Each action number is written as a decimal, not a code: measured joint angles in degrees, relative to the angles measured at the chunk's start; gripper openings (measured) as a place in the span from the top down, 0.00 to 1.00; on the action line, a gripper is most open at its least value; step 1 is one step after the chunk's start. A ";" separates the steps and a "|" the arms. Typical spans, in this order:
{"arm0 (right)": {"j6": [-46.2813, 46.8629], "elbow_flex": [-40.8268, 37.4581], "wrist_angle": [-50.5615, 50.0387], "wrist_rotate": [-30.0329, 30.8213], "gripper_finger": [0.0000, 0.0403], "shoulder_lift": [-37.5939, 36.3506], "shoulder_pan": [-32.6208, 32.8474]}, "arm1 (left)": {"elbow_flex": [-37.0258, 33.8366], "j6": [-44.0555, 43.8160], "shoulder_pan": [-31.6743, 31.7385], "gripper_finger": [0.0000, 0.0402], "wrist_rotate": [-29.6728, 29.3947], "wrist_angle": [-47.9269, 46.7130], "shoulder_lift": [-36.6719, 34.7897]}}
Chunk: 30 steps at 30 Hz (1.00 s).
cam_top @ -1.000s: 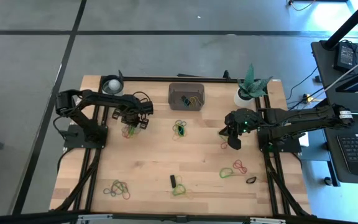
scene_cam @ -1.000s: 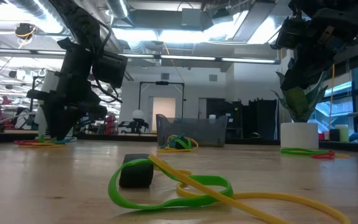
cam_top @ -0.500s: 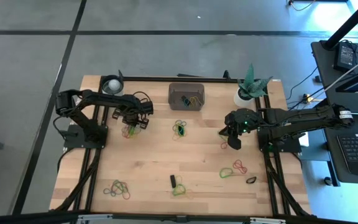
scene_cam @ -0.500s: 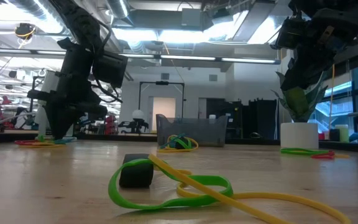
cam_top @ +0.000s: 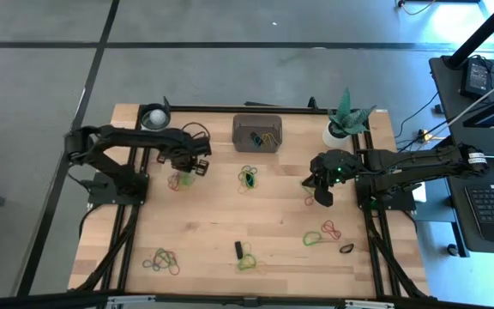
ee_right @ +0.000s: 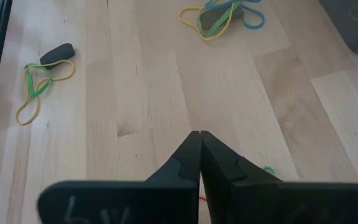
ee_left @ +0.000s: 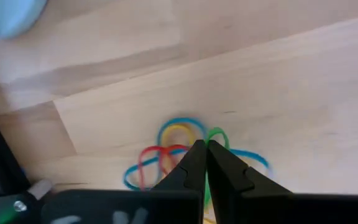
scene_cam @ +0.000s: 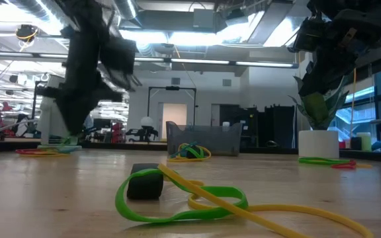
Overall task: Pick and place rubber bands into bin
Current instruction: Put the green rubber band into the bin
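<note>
Since half a second ago, the left arm's shoulder end has swung outward while its left gripper (cam_top: 189, 165) stays over the same tangle.

Rubber bands (ee_left: 173, 152) in red, yellow, green and blue lie on the wooden table (cam_top: 213, 223) right under the left gripper's pressed-together fingers (ee_left: 194, 163); whether a strand is pinched is unclear. Other clusters lie scattered across the table. The bin (cam_top: 256, 132) sits at the far edge, a few bands inside. The right gripper (cam_top: 322, 190), fingers together, hovers near the plant pot (cam_top: 336, 134).

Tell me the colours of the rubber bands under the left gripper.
Red, yellow, blue and green loops tangled together beneath the left gripper; clearest in the left wrist view.
</note>
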 joint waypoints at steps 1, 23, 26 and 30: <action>-0.06 0.00 0.00 0.01 0.97 0.00 0.00 | 0.73 -0.35 -0.33 0.99 -0.36 -0.19 -1.04; -0.04 0.00 0.08 0.03 0.97 0.00 -0.01 | 22.16 30.19 -0.27 0.99 -13.10 21.82 -5.53; 0.17 0.00 0.52 0.87 0.97 0.00 -0.02 | 28.69 38.15 2.41 0.99 -11.90 21.95 -1.01; 2.23 0.00 1.28 4.96 0.97 0.00 -0.08 | 38.48 47.47 5.68 0.99 -7.26 21.93 7.14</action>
